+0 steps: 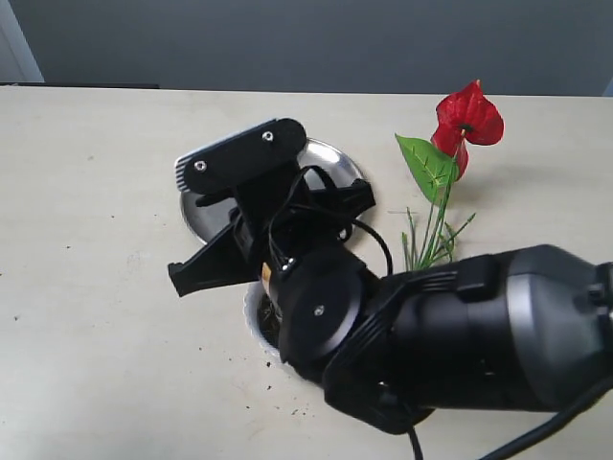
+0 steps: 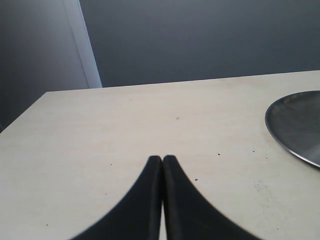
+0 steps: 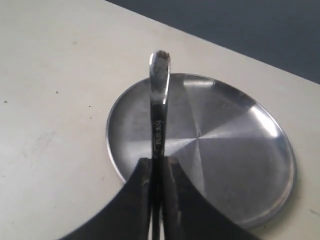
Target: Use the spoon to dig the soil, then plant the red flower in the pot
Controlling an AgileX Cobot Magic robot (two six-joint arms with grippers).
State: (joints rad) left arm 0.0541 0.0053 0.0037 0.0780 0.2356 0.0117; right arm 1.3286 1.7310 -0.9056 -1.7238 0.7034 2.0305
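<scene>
The right arm (image 1: pixel 460 335) hid most of the pot (image 1: pixel 253 309), and the steel plate (image 2: pixel 296 127) lay partly hidden behind it

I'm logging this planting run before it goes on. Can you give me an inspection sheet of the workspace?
Surface: beige table, dark soil crumbs scattered near the pot.
Job's things: red flower stands upright beside the arm; white pot mostly hidden; spoon held over the steel plate.
Clutter: nothing seen.
Grippers: right gripper shut on the spoon handle; left gripper shut, empty.
Cables: black cables looped on the right arm.
Surroundings: grey wall.
</scene>
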